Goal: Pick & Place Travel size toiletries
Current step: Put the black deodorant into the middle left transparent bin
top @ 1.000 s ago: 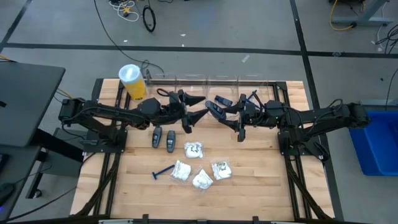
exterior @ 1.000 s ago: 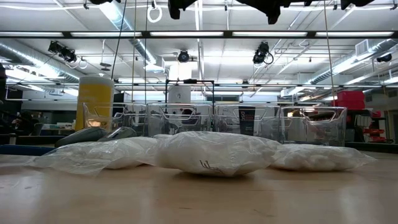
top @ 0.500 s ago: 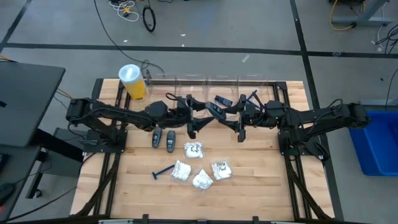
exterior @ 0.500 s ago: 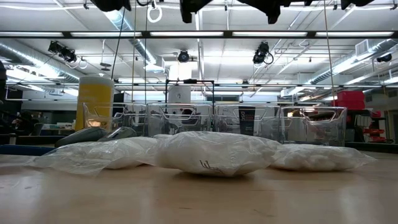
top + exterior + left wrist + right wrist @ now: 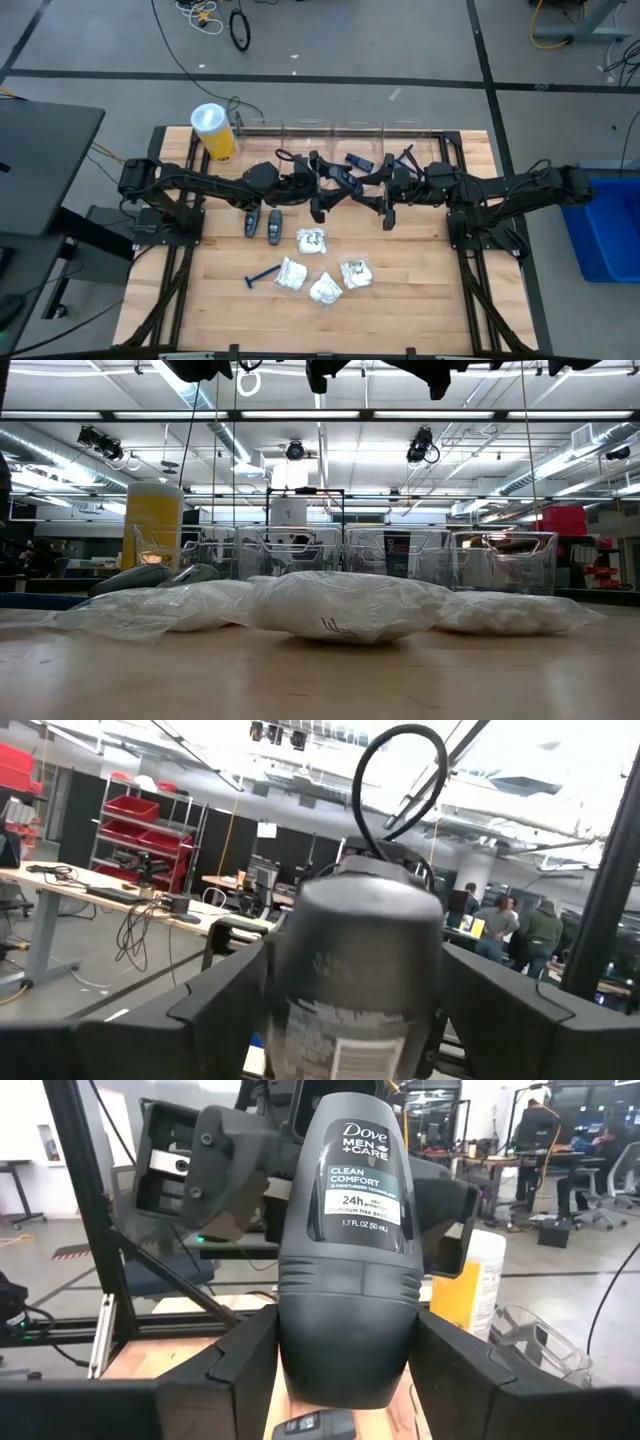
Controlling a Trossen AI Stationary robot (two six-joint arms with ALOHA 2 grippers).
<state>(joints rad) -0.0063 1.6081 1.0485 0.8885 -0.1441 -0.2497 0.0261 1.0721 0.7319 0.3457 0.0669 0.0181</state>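
A dark grey deodorant bottle (image 5: pixel 347 1250), one of the travel size toiletries, hangs above the table's middle (image 5: pixel 343 180), with my right gripper (image 5: pixel 352 186) shut on it. My left gripper (image 5: pixel 328 188) is open. Its fingers (image 5: pixel 215 1005) stand on either side of the bottle's other end (image 5: pixel 360 960); I cannot tell whether they touch it. On the table lie two dark grey oval pieces (image 5: pixel 263 224), several white packets (image 5: pixel 313 240) and a blue razor (image 5: pixel 262 276). My right gripper pinches the bottle's wide end (image 5: pixel 345 1365) between its two fingers (image 5: pixel 240 1370). The fingers come level from the table's right side. The bottle sticks out past them toward the left gripper, lifted clear of the table.
A row of clear bins (image 5: pixel 330 130) stands along the far edge, with a dark piece (image 5: pixel 358 161) in one. A tall yellow cylinder with a white lid (image 5: pixel 213 132) stands at the far left. The near half of the table has bare wood (image 5: pixel 400 310).
My left gripper has moved toward the table's right, up to the bottle that my right gripper holds, and its open fingers now flank the bottle's free end. The right gripper and the bottle have kept still.
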